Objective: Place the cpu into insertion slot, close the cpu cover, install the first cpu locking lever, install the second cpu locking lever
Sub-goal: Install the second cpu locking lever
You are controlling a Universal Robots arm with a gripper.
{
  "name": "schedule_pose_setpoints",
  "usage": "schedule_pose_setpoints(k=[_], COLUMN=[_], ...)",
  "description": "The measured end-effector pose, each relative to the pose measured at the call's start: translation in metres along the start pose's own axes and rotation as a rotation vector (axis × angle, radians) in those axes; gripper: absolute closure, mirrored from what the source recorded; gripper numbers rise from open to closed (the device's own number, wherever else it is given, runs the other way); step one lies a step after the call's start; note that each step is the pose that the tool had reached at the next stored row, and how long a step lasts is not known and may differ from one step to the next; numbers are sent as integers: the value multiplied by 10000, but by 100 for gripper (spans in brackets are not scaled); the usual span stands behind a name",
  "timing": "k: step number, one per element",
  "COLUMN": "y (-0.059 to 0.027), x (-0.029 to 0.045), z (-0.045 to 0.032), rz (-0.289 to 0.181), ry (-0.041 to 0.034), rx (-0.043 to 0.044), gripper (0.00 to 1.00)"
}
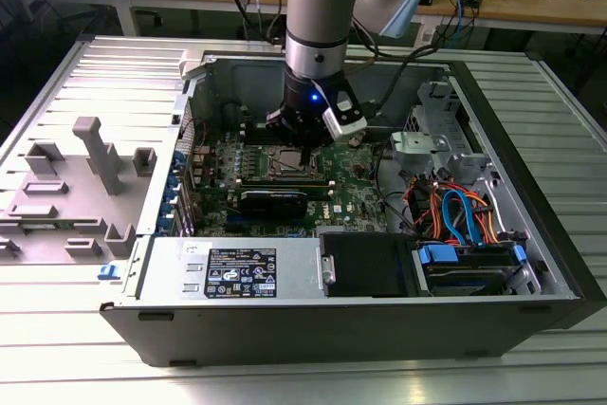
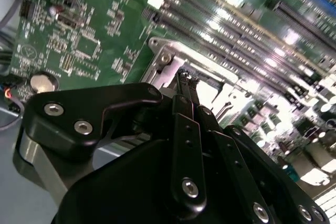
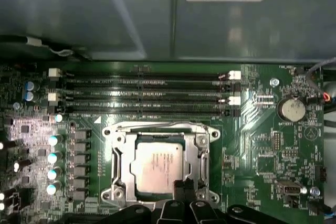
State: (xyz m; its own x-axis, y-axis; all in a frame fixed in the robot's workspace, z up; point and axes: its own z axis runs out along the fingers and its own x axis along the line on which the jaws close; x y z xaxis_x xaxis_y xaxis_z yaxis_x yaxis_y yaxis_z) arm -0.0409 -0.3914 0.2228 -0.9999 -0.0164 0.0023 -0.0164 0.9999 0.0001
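With cpu seated and cover down, the pressed-together gripper at its four o'clock corner should press squarely.

One open computer case is lying on the slatted table, and one robot arm is reaching into it. Inside, one green motherboard is showing one cpu sitting in one insertion slot, with four long memory slots running at its twelve o'clock in the first wrist view. One coin battery is sitting at two o'clock of the cpu.
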Motion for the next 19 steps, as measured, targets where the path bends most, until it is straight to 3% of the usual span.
schedule_pose_setpoints(k=[10,19], y=[-54,-153], x=[1,3], z=[-160,-171], rz=[0,0], ry=[-1,0], rx=[-2,-1], gripper=[89,89])
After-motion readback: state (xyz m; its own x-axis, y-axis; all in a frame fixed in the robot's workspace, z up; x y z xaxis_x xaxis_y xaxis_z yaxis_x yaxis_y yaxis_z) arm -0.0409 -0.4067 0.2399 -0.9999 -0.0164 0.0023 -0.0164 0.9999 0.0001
